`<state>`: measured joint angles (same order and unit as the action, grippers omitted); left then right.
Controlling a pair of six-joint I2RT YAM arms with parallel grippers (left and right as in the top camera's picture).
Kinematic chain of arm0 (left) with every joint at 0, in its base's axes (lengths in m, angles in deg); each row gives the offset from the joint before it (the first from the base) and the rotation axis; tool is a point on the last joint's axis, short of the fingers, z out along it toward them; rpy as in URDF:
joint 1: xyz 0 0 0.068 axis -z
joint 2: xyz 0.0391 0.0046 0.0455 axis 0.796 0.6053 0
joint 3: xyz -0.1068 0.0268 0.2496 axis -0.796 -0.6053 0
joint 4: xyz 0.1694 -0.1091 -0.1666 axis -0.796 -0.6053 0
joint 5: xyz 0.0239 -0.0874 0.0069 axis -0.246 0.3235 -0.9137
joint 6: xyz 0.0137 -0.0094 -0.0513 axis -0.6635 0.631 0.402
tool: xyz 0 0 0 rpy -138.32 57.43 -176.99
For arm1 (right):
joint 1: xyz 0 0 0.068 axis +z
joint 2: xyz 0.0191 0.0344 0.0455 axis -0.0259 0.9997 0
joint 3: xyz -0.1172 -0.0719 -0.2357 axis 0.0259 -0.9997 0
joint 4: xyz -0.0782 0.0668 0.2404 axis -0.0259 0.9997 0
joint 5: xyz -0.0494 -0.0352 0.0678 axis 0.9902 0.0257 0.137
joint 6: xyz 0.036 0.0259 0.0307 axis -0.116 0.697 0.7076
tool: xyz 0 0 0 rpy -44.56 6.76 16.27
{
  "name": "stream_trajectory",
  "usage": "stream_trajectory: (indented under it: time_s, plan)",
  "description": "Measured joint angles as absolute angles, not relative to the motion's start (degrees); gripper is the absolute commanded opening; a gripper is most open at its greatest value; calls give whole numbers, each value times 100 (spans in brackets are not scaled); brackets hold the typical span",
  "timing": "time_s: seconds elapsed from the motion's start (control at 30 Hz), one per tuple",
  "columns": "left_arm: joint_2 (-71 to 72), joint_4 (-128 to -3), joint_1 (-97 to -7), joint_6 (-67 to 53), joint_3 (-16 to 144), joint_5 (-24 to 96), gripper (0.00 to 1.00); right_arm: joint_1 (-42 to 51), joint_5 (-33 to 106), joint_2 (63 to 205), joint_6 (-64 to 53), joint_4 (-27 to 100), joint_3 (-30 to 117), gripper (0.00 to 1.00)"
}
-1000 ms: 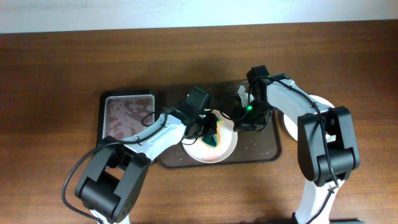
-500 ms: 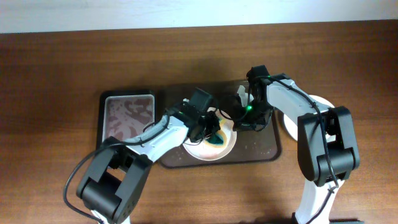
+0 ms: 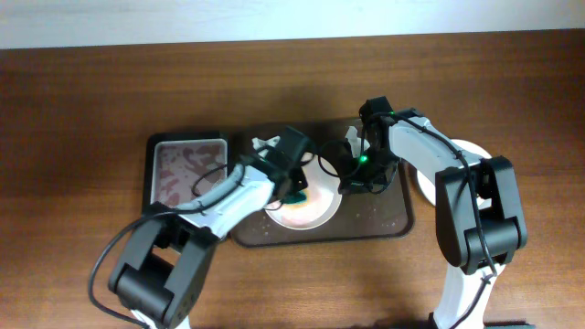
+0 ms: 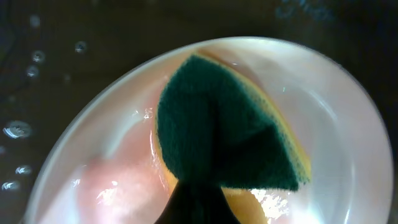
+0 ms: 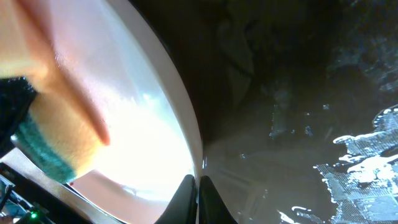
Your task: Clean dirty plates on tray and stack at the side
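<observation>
Two pinches: left gripper point(image 4: 200, 200) grips a green-faced yellow foam sponge point(image 4: 217, 118); right gripper point(image 5: 198, 186) nips the glossy round plate point(image 5: 146, 124).

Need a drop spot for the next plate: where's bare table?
Free: table left of the grey tray; strip beyond brown tray's far rim. Crowded: brown tray, left gripper with sponge and right gripper on its plate; white plate right of it.

No word, number, brand or sign can be read in any view: nothing on the plate point(image 3: 311, 212), nothing on the tray point(image 3: 388, 219) under it, nothing on the sponge point(image 4: 217, 124).
</observation>
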<state>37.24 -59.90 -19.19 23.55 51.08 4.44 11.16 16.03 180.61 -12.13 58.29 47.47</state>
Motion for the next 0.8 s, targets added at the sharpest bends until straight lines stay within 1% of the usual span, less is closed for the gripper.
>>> stream_trajectory:
  time_s: [0.1, 0.2, 0.43, 0.63, 0.8]
  plan:
    - [3639, -6379, -2260, 1894, 5152, 1275, 0, 1116, 1647, 18059, -1171, 5875, 4747, 4]
    - [3528, -6589, -2385, 1629, 5152, 1799, 0, 1116, 1690, 18061, -1176, 5886, 4747, 4]
    - [3508, -6779, -2173, 1516, 5152, 2367, 0, 1116, 1754, 18059, -1169, 5910, 4747, 4]
    - [3508, -7184, -2087, 1474, 5152, 2842, 0, 1114, 1778, 18059, -1171, 5912, 4747, 4]
    - [3497, -7343, -2138, 1461, 5152, 2706, 0, 1114, 1778, 18059, -1173, 5914, 4747, 4]
